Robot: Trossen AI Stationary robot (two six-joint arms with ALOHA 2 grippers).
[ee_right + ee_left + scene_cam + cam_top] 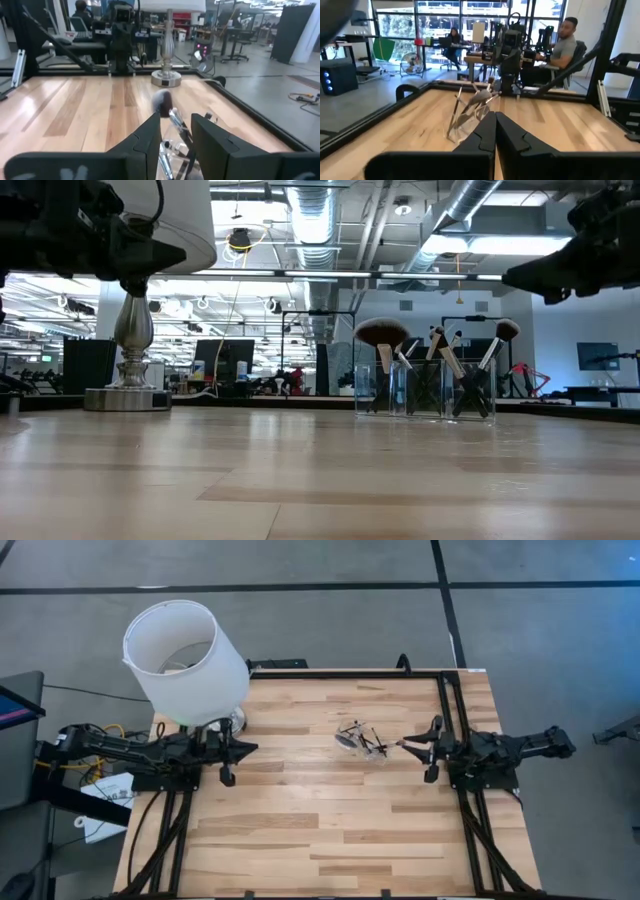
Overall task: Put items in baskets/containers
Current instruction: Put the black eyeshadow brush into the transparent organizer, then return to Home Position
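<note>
The clear plastic tray (361, 743) stands on the wooden counter (300, 830) toward its right side, nearer the far edge than the near one. In the low view it reads as a row of clear upright compartments (425, 390) with the makeup brushes (445, 365) standing in them, bristle ends up and handles leaning at different angles. The brush with the wide fluffy head (381, 333) sits at one end of the row, its head above the tray's rim. From above the brushes (372, 740) show only as a small dark tangle inside the tray.

The right gripper (405, 744) hangs above the counter just beside the tray, on the side toward the right edge; in its wrist view its jaws stand a narrow way apart, with the fluffy brush head (162, 101) and silver ferrules seen through the gap, and they hold nothing.

The left gripper (252, 748) waits near the counter's left edge, well apart from the tray, jaws closed together and empty.

A lamp with a white shade (185, 660) and a metal base (126, 398) stands at the far left corner.
</note>
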